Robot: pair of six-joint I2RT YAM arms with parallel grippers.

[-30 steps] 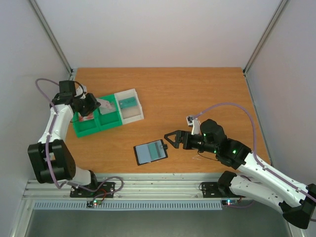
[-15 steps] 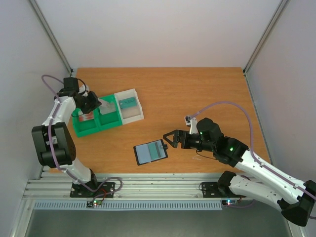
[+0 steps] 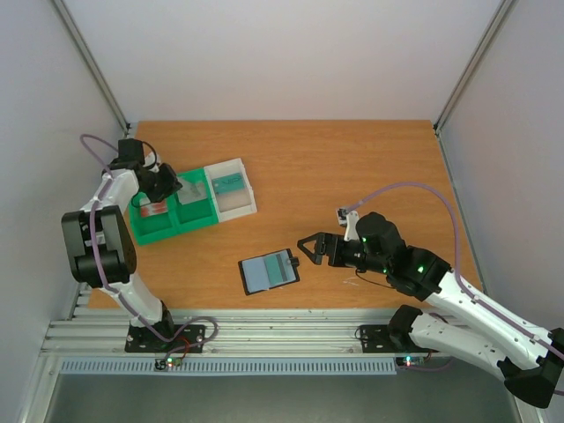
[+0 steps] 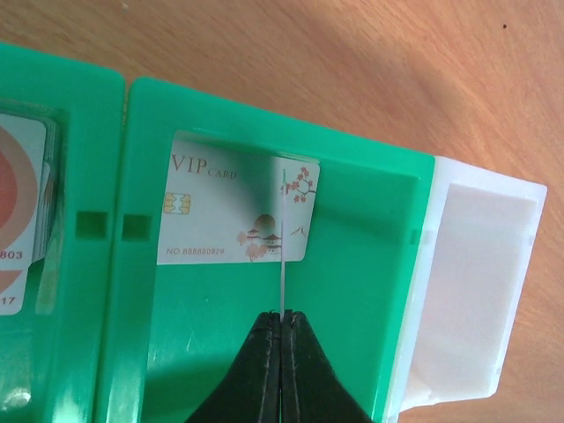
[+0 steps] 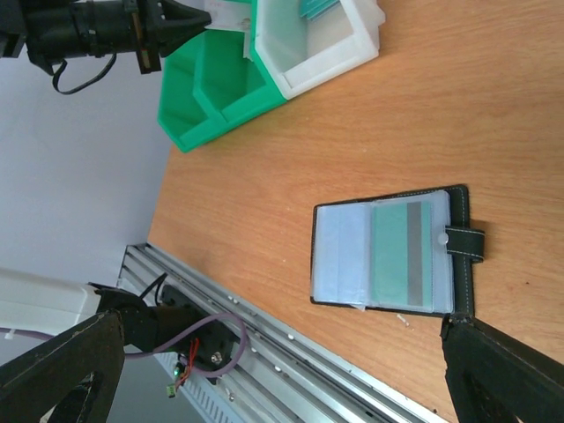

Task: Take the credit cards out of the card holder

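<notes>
Black wallet (image 3: 269, 271) lies open, tab toward the nearer, wide-open empty right gripper (image 3: 304, 252); left gripper (image 4: 282, 317) pinches a card (image 4: 282, 264) above tray (image 4: 361, 291).

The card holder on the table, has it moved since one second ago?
No. The card holder lies open at the same spot near the front edge of the table, with the same tilt to that edge.

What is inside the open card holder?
One teal card with a grey stripe shows inside the card holder. Cards behind it, if any, are covered.
</notes>
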